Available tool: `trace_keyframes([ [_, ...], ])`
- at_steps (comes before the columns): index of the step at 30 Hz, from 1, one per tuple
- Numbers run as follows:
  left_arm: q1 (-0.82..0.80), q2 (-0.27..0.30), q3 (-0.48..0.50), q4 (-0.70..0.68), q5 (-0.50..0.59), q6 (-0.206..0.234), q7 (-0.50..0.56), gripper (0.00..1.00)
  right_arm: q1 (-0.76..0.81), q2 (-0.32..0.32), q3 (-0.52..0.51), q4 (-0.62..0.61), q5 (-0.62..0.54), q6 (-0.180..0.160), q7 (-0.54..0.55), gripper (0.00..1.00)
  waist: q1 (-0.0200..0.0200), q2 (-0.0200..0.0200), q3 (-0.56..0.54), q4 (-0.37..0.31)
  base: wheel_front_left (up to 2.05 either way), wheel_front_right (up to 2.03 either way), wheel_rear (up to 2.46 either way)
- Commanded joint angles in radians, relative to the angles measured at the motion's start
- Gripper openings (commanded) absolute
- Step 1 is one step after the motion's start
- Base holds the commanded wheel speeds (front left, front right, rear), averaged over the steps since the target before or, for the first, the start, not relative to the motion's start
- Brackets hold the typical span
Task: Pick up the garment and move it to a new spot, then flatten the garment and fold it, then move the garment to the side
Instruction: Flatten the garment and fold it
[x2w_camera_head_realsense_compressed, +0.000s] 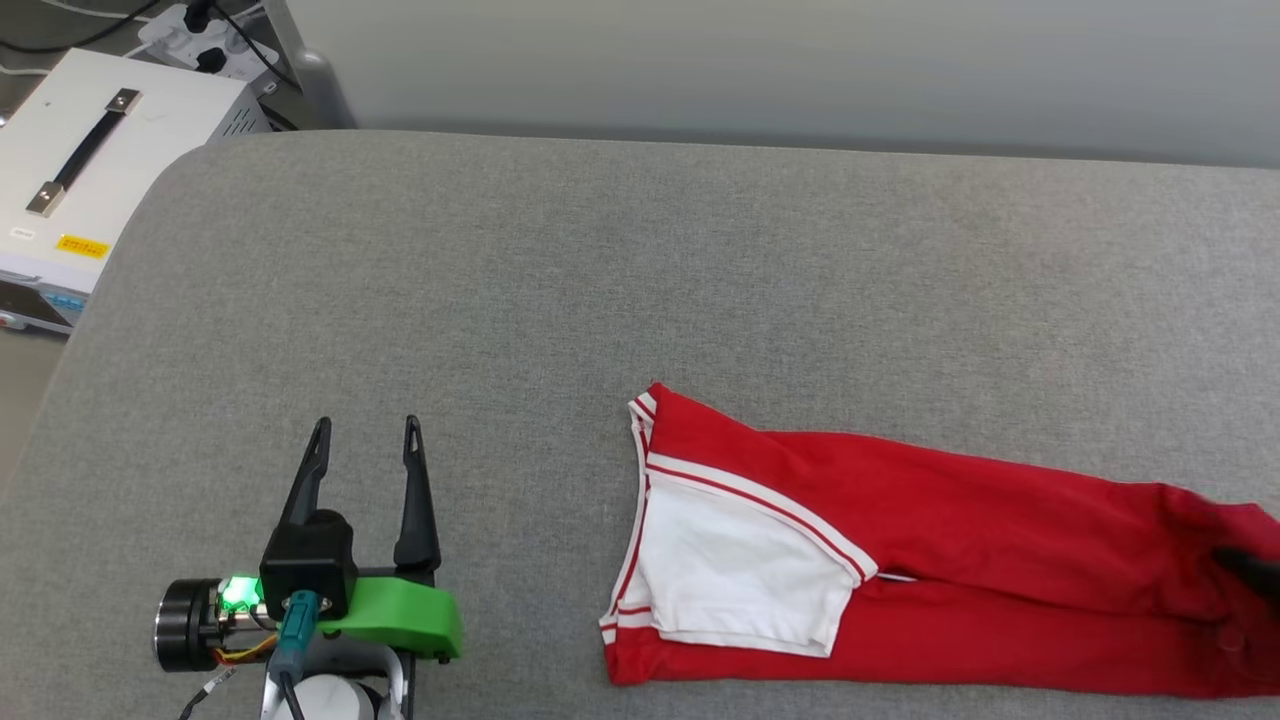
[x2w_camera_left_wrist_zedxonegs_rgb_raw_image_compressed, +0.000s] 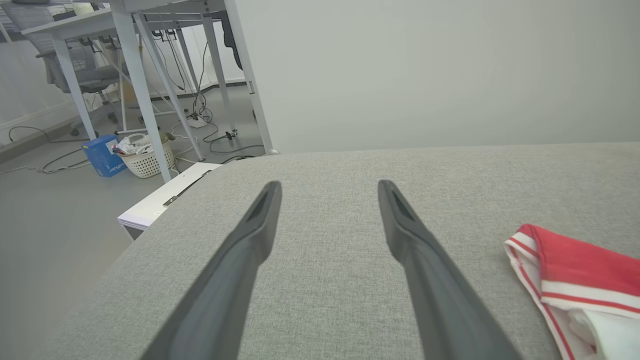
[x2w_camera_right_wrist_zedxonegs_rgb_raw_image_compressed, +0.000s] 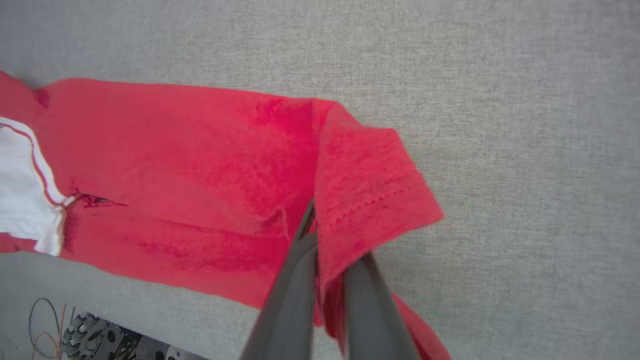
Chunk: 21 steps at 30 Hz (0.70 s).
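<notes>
The garment (x2w_camera_head_realsense_compressed: 950, 560) is a red T-shirt folded into a long band across the grey padded table (x2w_camera_head_realsense_compressed: 500, 300), a white sleeve with red trim on top at its left end. My left gripper (x2w_camera_head_realsense_compressed: 366, 428) hovers open to the garment's left, nothing between its fingers; the left wrist view has the open left gripper (x2w_camera_left_wrist_zedxonegs_rgb_raw_image_compressed: 327, 187) with the garment's striped corner (x2w_camera_left_wrist_zedxonegs_rgb_raw_image_compressed: 575, 270) at the right. My right gripper (x2w_camera_right_wrist_zedxonegs_rgb_raw_image_compressed: 330, 235) is shut on the garment's (x2w_camera_right_wrist_zedxonegs_rgb_raw_image_compressed: 200, 165) hem end, cloth draped over one finger. A dark bit of the right gripper (x2w_camera_head_realsense_compressed: 1255, 572) meets the garment at the head view's right edge.
A white box with a black handle (x2w_camera_head_realsense_compressed: 90, 160) stands off the table's rounded left corner, a power strip (x2w_camera_head_realsense_compressed: 200, 40) behind it. Past that edge are desk legs (x2w_camera_left_wrist_zedxonegs_rgb_raw_image_compressed: 145, 100), a white basket (x2w_camera_left_wrist_zedxonegs_rgb_raw_image_compressed: 145, 157) and a blue box (x2w_camera_left_wrist_zedxonegs_rgb_raw_image_compressed: 102, 155) on the floor.
</notes>
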Motion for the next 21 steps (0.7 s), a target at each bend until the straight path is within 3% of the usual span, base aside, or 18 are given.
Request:
trace_keyframes([
  [1,0.018,-0.009,0.008,0.003,0.017,-0.009,-0.006,1.00,0.011,0.006,0.012,-0.047,0.019,-0.001,0.017,0.00,0.0000,-0.0001,-0.007,-0.001,0.00,0.00,0.00],
  [6,0.020,-0.027,0.028,0.006,0.040,-0.032,-0.006,1.00,-0.001,0.040,0.058,-0.213,0.019,-0.001,0.082,0.00,0.0000,-0.0001,-0.004,0.008,0.00,0.00,0.00],
  [11,0.008,-0.050,0.041,0.006,0.061,-0.054,-0.006,1.00,-0.088,0.118,0.135,-0.308,-0.034,-0.001,0.136,0.00,0.0000,-0.0001,0.018,0.026,0.00,0.00,0.00],
  [18,-0.034,-0.085,0.055,0.016,0.084,-0.084,-0.006,1.00,-0.271,0.224,0.303,-0.294,-0.130,-0.001,0.171,0.00,0.0000,-0.0001,0.067,0.055,0.00,0.00,0.00],
  [21,-0.047,-0.103,0.071,0.021,0.099,-0.099,-0.006,1.00,-0.409,0.315,0.447,-0.190,-0.179,-0.001,0.165,0.00,0.0000,-0.0001,0.095,0.058,0.00,0.00,0.00],
])
